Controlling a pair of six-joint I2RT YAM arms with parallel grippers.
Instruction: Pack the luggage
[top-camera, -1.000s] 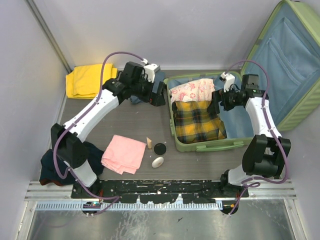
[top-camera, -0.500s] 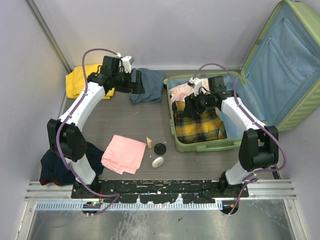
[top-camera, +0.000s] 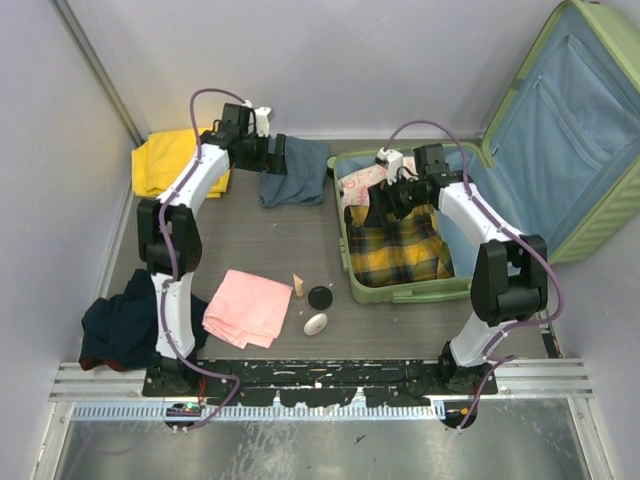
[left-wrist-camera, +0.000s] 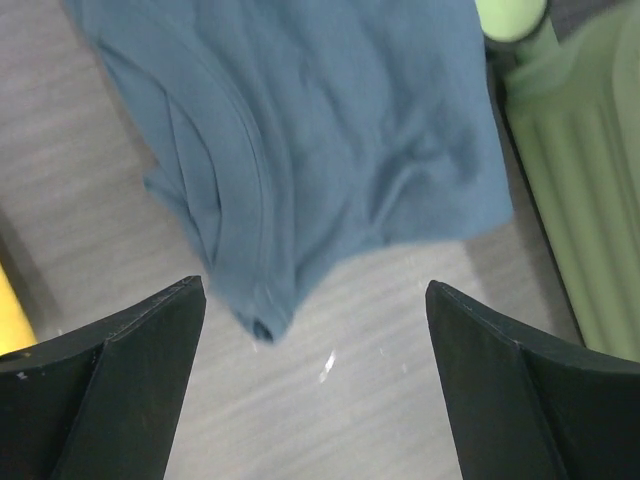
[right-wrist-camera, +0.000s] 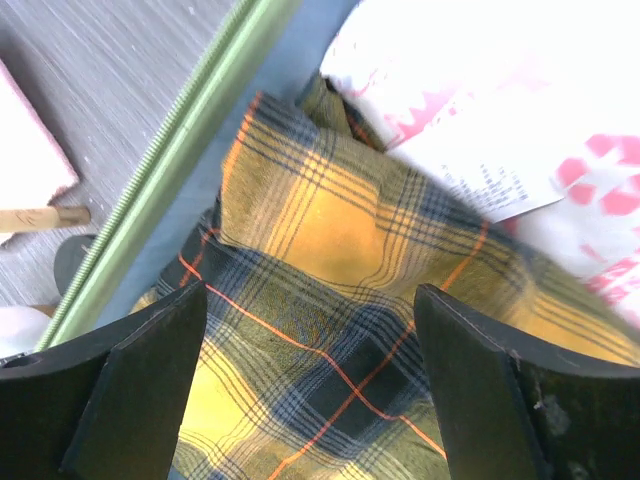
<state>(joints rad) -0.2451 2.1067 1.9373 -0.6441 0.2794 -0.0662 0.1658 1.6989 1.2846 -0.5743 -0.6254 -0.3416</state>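
Observation:
The light-green luggage lies open at the right, its blue-lined lid raised. Inside lie a yellow plaid cloth and a white cloth with pink print. My right gripper is open and empty just above the plaid cloth, beside the white cloth. My left gripper is open and empty above the table at the edge of a blue-grey garment, which fills the top of the left wrist view. The green shell shows at its right.
A yellow cloth lies at the back left. A pink folded cloth, a small wooden piece, a black disc and a white oval object lie in front. A dark navy garment lies by the left arm's base.
My left gripper has moved left to the edge of the blue-grey garment beside the luggage. My right gripper has moved left across the luggage, over the plaid cloth.

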